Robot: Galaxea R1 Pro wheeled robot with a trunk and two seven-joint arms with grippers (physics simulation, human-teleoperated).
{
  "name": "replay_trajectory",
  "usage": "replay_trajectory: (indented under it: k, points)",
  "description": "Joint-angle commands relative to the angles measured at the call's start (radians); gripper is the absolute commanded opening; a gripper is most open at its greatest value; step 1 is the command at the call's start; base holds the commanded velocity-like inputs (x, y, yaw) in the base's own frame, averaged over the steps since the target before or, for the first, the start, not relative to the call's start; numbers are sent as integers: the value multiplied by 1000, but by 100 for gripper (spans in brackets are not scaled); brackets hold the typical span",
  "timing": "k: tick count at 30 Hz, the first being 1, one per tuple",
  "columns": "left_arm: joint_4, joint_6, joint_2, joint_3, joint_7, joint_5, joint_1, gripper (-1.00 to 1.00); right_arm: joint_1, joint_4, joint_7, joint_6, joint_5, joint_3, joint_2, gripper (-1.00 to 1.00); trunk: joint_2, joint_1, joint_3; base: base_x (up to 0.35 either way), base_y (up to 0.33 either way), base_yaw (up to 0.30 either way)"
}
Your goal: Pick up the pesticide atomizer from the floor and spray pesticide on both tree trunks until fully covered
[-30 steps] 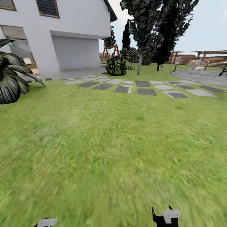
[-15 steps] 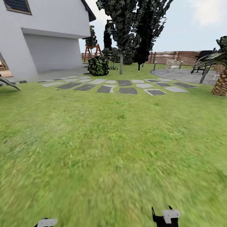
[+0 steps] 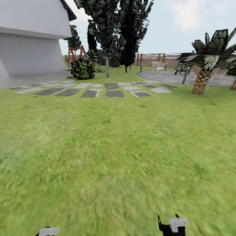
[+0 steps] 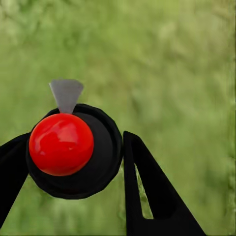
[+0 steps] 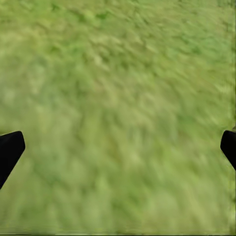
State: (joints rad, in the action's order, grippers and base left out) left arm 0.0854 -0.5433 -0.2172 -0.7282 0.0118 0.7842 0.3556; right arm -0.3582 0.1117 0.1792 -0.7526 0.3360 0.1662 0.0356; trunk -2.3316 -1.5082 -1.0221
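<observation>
My left gripper (image 4: pixel 76 142) is shut on the pesticide atomizer (image 4: pixel 61 144), a black round body with a glossy red cap and a grey nozzle, held over grass. In the head view the left gripper (image 3: pixel 49 231) and right gripper (image 3: pixel 172 226) sit at the bottom edge above the lawn. The right gripper (image 5: pixel 118 147) is open, its black fingertips wide apart over bare grass. Far ahead stands a tree (image 3: pixel 101 23) with a pale straight trunk (image 3: pixel 107 67) and a dark leafy crown, beside a near-black conifer (image 3: pixel 131 32).
A white house (image 3: pixel 29 42) stands far left. Grey stepping stones (image 3: pixel 98 90) cross the lawn ahead. A short palm (image 3: pixel 203 72) grows at the right, by a paved patio (image 3: pixel 170 77) with chairs. A round bush (image 3: pixel 82 68) and a brown slat fence (image 3: pixel 154 59) lie beyond.
The whole head view has swung to the right: the house and stones slid left and the palm came into view. Both grippers keep their places in the picture.
</observation>
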Motion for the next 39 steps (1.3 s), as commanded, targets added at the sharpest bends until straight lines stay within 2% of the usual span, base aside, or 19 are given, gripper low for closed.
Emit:
replay_trajectory:
  k: [1,39]
  points:
    - [0,-3,-1,-8,1,10,0,-100,-1,-1,5,-2,11,6,0,100,0,0,-1,0,-269,-300]
    - [0,-3,5,-8,0,10,0,-100,-1,-1,5,-2,11,6,0,100,0,0,-1,0,-268,-300]
